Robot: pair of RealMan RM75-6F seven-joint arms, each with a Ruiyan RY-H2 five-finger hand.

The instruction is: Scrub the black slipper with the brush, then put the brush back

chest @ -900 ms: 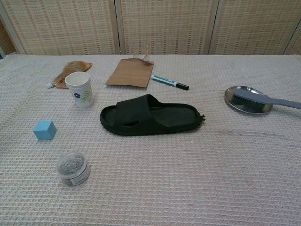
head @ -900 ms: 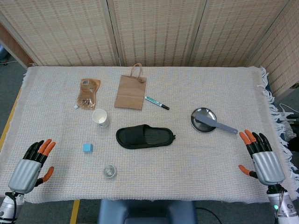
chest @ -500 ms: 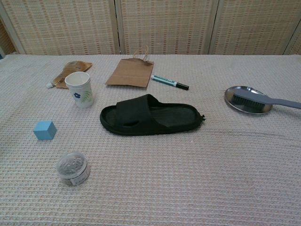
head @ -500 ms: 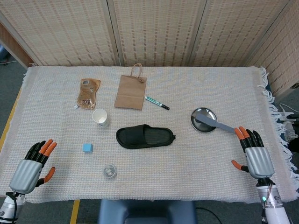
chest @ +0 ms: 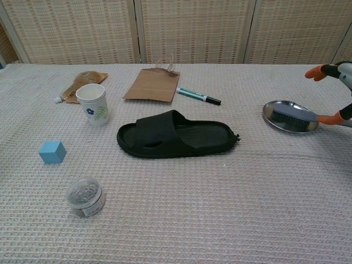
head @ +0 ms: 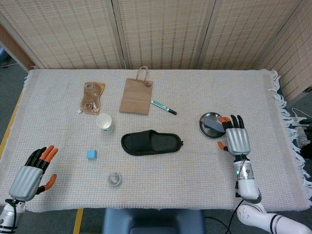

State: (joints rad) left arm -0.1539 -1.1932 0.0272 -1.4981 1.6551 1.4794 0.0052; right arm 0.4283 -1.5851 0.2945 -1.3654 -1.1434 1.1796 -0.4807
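Observation:
The black slipper [head: 151,143] [chest: 176,135] lies flat in the middle of the table, toe end to the left. To its right stands a metal dish [head: 201,127] [chest: 269,110] with the grey brush [head: 212,127] [chest: 291,117] lying head-down in it. The brush handle sticks out to the right. My right hand [head: 236,137] [chest: 344,74] hovers over that handle with its fingers stretched out and apart, holding nothing. In the head view it hides most of the handle. My left hand [head: 31,173] stays at the front left table edge, fingers spread and empty.
Left of the slipper are a paper cup [head: 105,123], a blue cube [head: 91,154] and a small jar of clips [head: 114,179]. Behind it lie a brown paper bag [head: 136,96], a marker [head: 163,107] and a snack pouch [head: 91,97].
My right hand has moved from the front right table edge down and inward over the brush handle, and it now shows in the chest view. The left hand has barely moved.

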